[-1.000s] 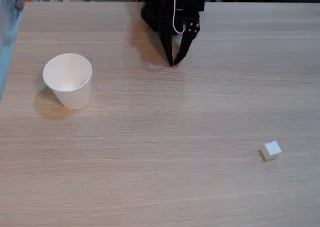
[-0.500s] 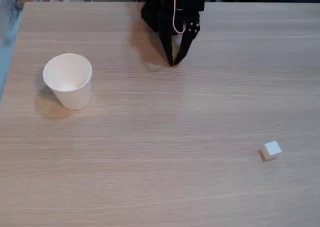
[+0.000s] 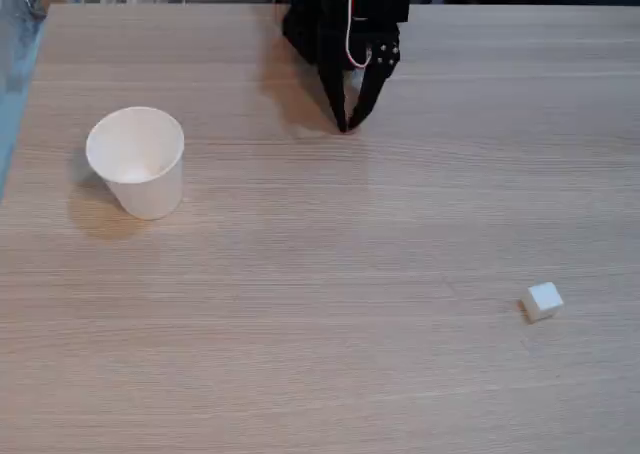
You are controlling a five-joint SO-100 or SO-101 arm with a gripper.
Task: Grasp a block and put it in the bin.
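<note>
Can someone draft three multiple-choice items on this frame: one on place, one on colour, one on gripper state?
1. In the fixed view, where does the white cube lie relative to the paper cup?
A. Inside it
B. Far to its right and nearer the bottom edge
C. Touching its left side

2. What colour is the paper cup?
A. White
B. Red
C. Blue

3. How does the gripper stand?
A. Shut on the cube
B. Wide open over the cup
C. Fingertips together, holding nothing

Answers:
1. B: the cube sits alone on the wooden table at lower right, with the cup at left.
2. A: its wall and inside both look white.
3. C: the black fingers meet at a point near the table's far side, well away from both cube and cup.
</note>
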